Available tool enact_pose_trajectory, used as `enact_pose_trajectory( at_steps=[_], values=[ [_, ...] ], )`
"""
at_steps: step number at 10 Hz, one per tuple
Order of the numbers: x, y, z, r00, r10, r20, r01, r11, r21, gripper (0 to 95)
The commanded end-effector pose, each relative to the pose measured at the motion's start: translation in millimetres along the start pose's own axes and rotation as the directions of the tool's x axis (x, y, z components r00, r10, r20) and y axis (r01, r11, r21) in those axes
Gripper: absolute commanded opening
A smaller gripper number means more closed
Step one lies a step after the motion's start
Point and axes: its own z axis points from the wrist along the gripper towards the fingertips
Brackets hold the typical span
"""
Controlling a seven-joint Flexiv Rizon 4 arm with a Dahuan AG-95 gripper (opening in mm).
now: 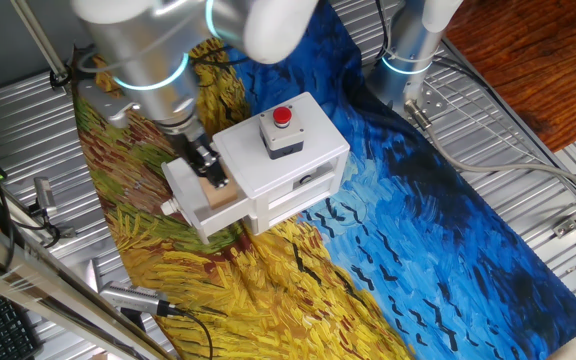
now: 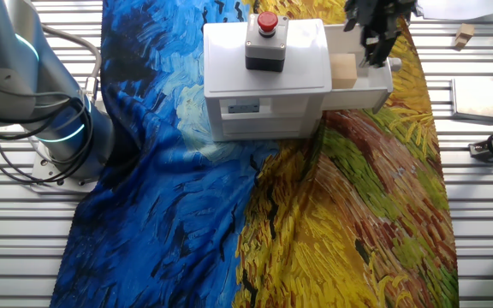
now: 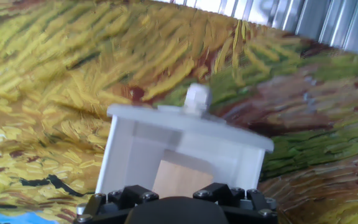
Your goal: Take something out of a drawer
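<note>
The white box (image 1: 313, 150) (image 2: 268, 77) stands on the painted cloth with its upper drawer (image 1: 190, 197) (image 2: 373, 89) (image 3: 185, 127) pulled out. The drawer's round knob (image 1: 168, 208) (image 3: 197, 96) points away from the box. A small tan wooden block (image 1: 220, 193) (image 2: 342, 68) (image 3: 178, 178) lies inside the drawer, close to the box. My gripper (image 1: 209, 166) (image 2: 375, 47) hangs just above the drawer's open tray, beside the block and not holding it. Its fingers look spread. In the hand view the gripper's black base and two fingers show, with the block right below them.
A red button (image 1: 282, 116) (image 2: 267, 21) on a grey housing sits on top of the box. The lower drawer front (image 1: 308, 182) (image 2: 246, 108) is closed. A second arm's base (image 1: 408, 50) (image 2: 58, 128) stands beside the cloth. Another wooden piece (image 2: 462, 35) and metal tools (image 1: 133, 297) lie on the slatted table.
</note>
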Motion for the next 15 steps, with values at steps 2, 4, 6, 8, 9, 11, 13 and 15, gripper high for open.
enact_pose_trajectory(
  at_steps=[2,4,6,8,9,11,13,15],
  values=[
    [9.4,3.0,11.0,0.999,0.036,0.022,-0.036,0.999,0.003,76.0],
    [9.9,1.3,17.0,0.998,0.058,0.027,-0.058,0.998,0.004,76.0],
    [8.4,-1.4,23.7,0.996,0.082,0.032,-0.082,0.997,0.000,76.0],
    [7.4,-3.5,29.9,0.995,0.094,0.040,-0.094,0.996,-0.003,76.0],
    [7.1,-4.0,32.3,0.995,0.096,0.042,-0.096,0.995,-0.004,76.0],
    [9.2,-3.0,36.8,0.993,0.109,0.048,-0.109,0.994,-0.001,76.0],
    [11.8,1.2,42.5,0.990,0.129,0.052,-0.130,0.992,0.003,76.0],
    [13.4,3.7,46.0,0.988,0.145,0.055,-0.146,0.989,0.007,76.0]
  ],
)
